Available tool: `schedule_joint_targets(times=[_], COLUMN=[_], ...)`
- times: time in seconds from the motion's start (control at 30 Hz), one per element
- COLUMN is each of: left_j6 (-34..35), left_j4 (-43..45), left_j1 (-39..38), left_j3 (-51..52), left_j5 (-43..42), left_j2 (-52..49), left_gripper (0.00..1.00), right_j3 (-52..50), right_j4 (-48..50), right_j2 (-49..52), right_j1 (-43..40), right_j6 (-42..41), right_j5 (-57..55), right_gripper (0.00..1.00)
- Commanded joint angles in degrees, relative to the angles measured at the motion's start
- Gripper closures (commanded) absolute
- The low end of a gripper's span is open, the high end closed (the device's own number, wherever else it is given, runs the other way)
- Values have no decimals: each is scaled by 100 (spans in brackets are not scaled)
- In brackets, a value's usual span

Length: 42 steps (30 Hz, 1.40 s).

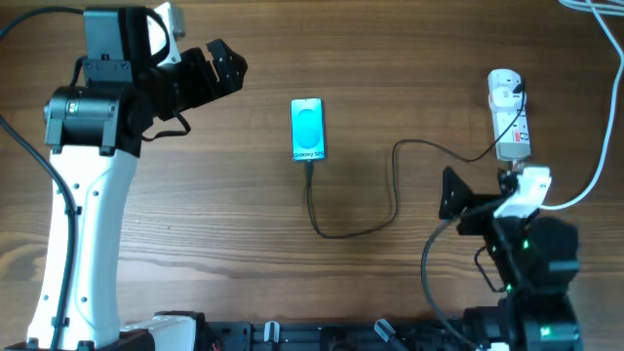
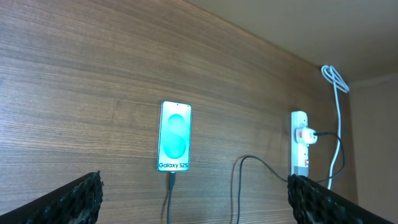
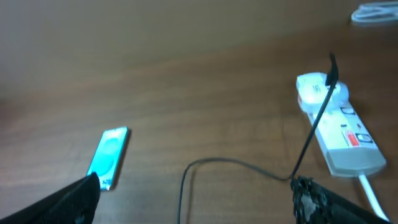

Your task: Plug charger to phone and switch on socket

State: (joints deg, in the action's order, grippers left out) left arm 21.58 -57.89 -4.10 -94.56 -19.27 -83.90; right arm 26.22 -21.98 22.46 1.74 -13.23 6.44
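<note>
The phone (image 1: 307, 129) lies flat mid-table, cyan screen lit, "Galaxy" band toward me. The charger cable (image 1: 351, 232) has its tip in the phone's lower end, loops across the table and runs to the socket (image 1: 509, 115), a white power strip at the right with a plug in it. The phone (image 2: 174, 135), cable (image 2: 238, 186) and socket (image 2: 301, 142) also show in the left wrist view. The right wrist view shows the phone (image 3: 109, 157), cable (image 3: 236, 163) and socket (image 3: 339, 124). My left gripper (image 1: 222, 70) is open and empty, left of the phone. My right gripper (image 1: 480, 195) is open and empty, just below the socket.
The socket's thick white cord (image 1: 595, 175) curves off along the right edge and up to the far right corner. The robots' bases and black cables sit at the near edge (image 1: 429, 283).
</note>
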Motion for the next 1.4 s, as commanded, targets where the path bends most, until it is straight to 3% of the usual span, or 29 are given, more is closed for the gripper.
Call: schedule_joint_targets(times=[0.0,0.33,0.6,0.87,1.13,1.37], left_j6=[-11,-11,-11,-11,-11,-11], left_j4=[15,15,15,15,15,15], left_j1=[26,26,26,26,26,26], left_j3=[7,7,7,7,7,7], left_j5=[52,52,52,52,52,52], left_j2=[-26,-26,-26,-26,-26,-26], left_gripper=[0,0,0,0,0,0], right_j3=[-492,-1622,-2605,-2592,-2592,-2590], right_j4=[428,1676,3027,2238,2216,2214], right_j2=[-577,-1917,-2229,-2225,-2218,-2103], right_j1=[17,35,35,146,146,146], right_j6=[188,282,275,782,879,1451], right_j5=[162,157,319,203,90,92], right_gripper=[0,0,0,0,0,0])
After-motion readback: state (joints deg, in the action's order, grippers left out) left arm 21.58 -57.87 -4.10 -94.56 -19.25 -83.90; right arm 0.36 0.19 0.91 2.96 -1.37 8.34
